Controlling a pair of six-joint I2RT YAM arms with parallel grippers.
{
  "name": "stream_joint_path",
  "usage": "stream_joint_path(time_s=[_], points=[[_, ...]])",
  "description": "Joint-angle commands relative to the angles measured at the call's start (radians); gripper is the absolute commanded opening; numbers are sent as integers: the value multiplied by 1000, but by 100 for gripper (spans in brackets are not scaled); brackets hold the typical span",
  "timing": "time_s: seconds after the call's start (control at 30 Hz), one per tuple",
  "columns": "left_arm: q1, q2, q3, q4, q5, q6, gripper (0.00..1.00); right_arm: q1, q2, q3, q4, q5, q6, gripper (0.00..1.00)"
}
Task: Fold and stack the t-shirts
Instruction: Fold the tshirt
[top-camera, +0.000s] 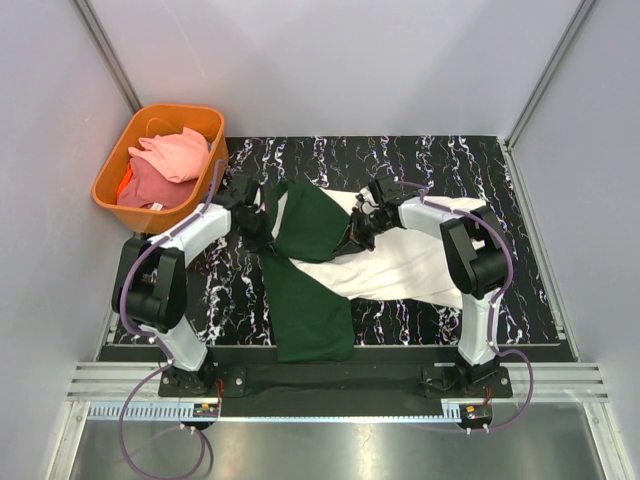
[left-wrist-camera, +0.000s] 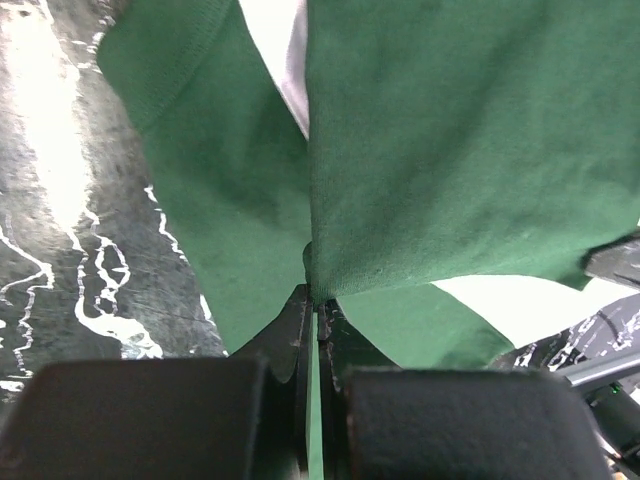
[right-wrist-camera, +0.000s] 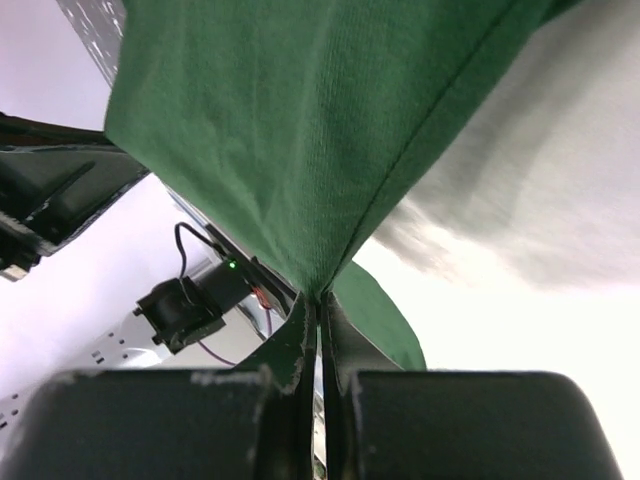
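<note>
A cream t-shirt with dark green sleeves lies spread over the marbled black mat. One green sleeve is lifted between the two arms; another green sleeve trails toward the near edge. My left gripper is shut on the green cloth, which runs pinched between its fingers. On the opposite side of the same sleeve my right gripper is shut on the green fabric, with cream cloth beside it. Pink and coral t-shirts lie in the orange basket.
The orange basket stands at the far left corner, just off the mat. Grey walls enclose the table on three sides. A metal rail holding both arm bases runs along the near edge.
</note>
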Motion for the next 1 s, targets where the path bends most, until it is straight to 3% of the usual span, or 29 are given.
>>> stream_joint_path(time_s=[0.0, 0.43, 0.53, 0.57, 0.63, 0.67, 0.7, 0.8, 0.97], points=[[-20, -58, -13, 14, 36, -26, 0, -18, -34, 5, -57, -27, -69, 0], [-120, -104, -79, 14, 44, -69, 0, -77, -83, -21, -172, -5, -207, 1], [-122, -143, -88, 7, 33, -67, 11, -81, -71, -17, -195, -1, -234, 1], [-120, -156, -82, 1, 20, -58, 24, -83, -65, -15, -202, -2, -238, 4], [-117, -189, -58, -22, -39, -44, 38, -89, -63, -12, -213, 5, -251, 10], [-105, -193, -21, -29, -57, -29, 49, -90, -65, -6, -228, 7, -258, 18], [-96, -189, 2, -35, -84, -23, 53, -92, -66, -1, -236, 13, -264, 22], [-39, -111, 127, -42, -94, -1, 60, -95, -88, 23, -282, 36, -287, 36], [33, 134, 411, -51, -68, 8, 60, -127, -170, 48, -337, 111, -296, 54]])
